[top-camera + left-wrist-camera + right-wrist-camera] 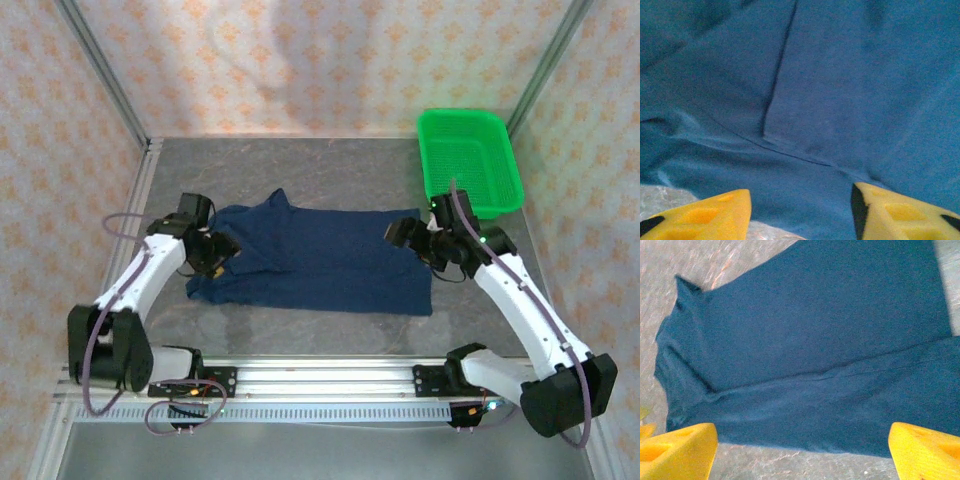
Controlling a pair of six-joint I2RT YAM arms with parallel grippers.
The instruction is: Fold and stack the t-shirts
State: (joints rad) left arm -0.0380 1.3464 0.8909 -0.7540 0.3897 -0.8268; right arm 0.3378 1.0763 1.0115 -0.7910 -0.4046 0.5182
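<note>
T-shirt (pixel 320 262), navy, flat; long axis L-R across table (pixel 330 165)

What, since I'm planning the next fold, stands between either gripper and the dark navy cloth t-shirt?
Nothing visible: the left gripper and right gripper hover open at opposite ends of the dark navy cloth t-shirt.

Navy t-shirt (pixel 320 262), green basket (pixel 470 160), floral walls (pixel 300 70)

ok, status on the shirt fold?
Left end effector open, right end effector open, nothing held. Navy t-shirt flat between them, one fold showing. Green basket back right, clear of it.
</note>
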